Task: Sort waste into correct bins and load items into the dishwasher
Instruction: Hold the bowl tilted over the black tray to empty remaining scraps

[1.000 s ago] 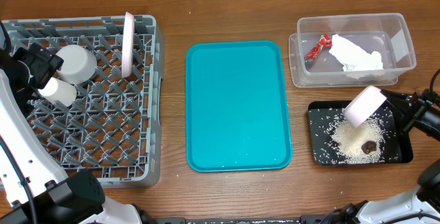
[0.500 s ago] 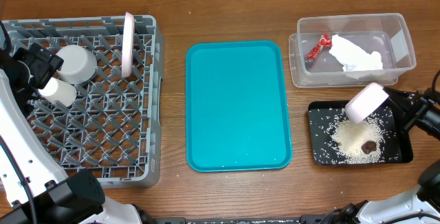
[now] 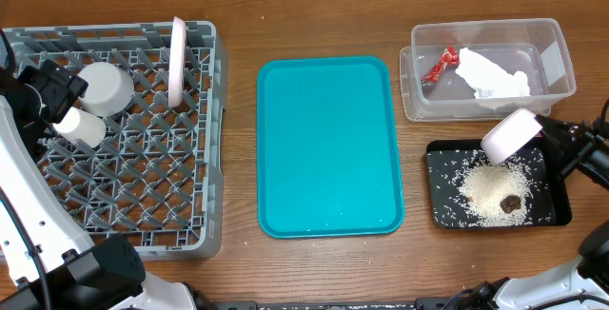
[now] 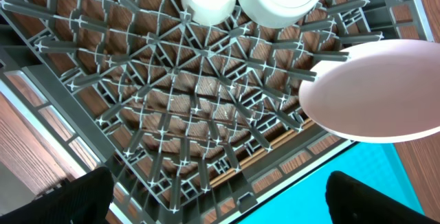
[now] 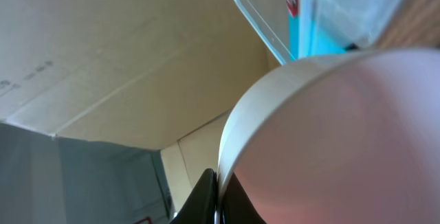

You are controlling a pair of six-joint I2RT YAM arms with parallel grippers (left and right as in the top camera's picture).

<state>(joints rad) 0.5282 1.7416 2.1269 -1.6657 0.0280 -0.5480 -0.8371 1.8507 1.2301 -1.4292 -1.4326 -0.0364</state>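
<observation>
**Small bowl held tilted over the black tray of rice**

A small white bowl (image 3: 510, 136) hangs tilted above the back edge of the black tray (image 3: 442, 158), just in front of the clear tub (image 3: 561, 53). The right fingers (image 5: 203, 198) are closed on its rim, pinching the thin edge. Below it, the tray holds a heap of loose white rice (image 3: 483, 194), with scattered grains around it and a small brown scrap (image 3: 511, 202) on the heap's right side.

The tub behind contains a crumpled red wrapper (image 3: 439, 67) at its left end and a crumpled white napkin (image 3: 495, 79) beside it.

A teal tray (image 3: 328, 145) lies in the middle of the wooden surface (image 3: 314, 15).

At the far left sits the grey dish rack (image 3: 215, 158). In its back left part a second bowl (image 3: 105, 87) and a small cup (image 3: 81, 127) rest side by side. A pinkish-white plate (image 3: 178, 61) stands on edge near the rack's back right corner.

The left fingers (image 4: 75, 200) are spread wide over the rack, gripping nothing.
</observation>
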